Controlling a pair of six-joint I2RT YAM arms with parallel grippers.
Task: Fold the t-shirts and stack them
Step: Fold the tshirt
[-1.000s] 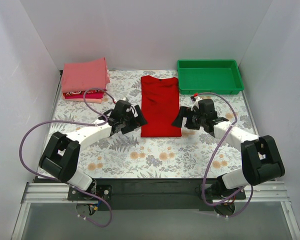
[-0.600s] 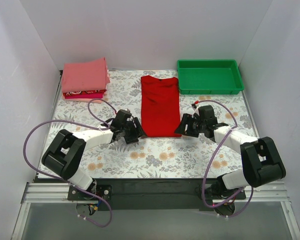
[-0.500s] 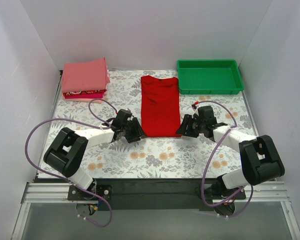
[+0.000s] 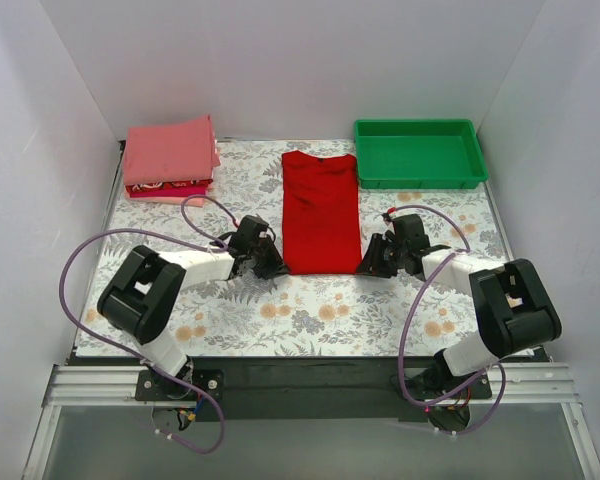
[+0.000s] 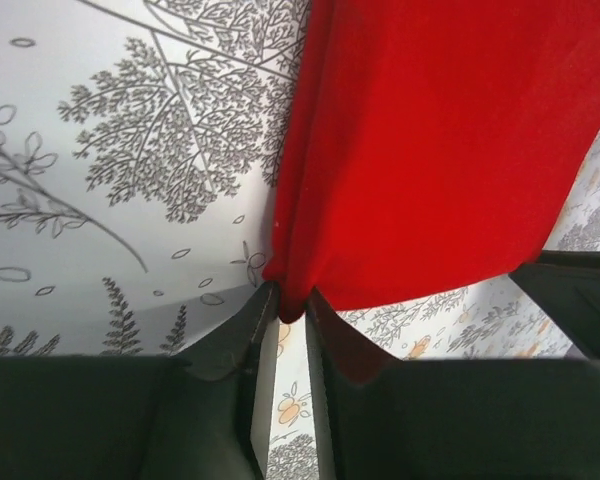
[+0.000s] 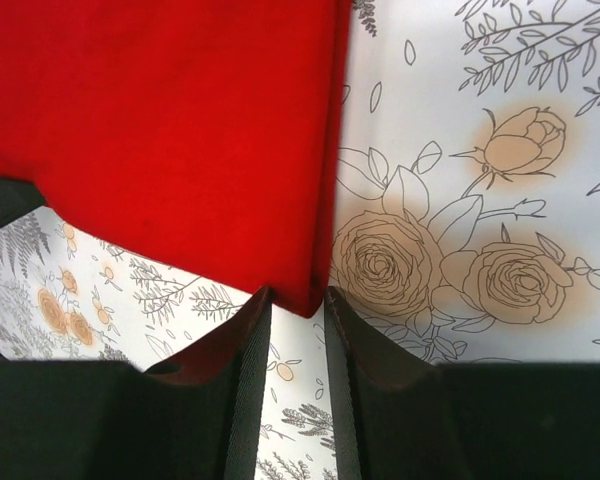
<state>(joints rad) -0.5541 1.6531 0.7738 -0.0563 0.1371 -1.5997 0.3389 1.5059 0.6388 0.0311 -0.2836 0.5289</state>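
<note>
Left hand [image 5: 292, 298] and right hand [image 6: 297, 297] are each closing on a near corner of the red t-shirt [image 4: 320, 210], presumably to lift its hem evenly for folding.

red tee [image 4: 320, 212]: long folded strip; flat; centre | folded tees stack [image 4: 170, 158]: salmon-pink on top; far-left corner

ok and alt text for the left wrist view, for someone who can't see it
A corner of a plain red t-shirt dips between the tips of the left gripper's two dark fingers, which flank it closely; whether they pinch it is unclear. The shirt lies flat on a white tablecloth printed with grey leaves and flowers.
</note>
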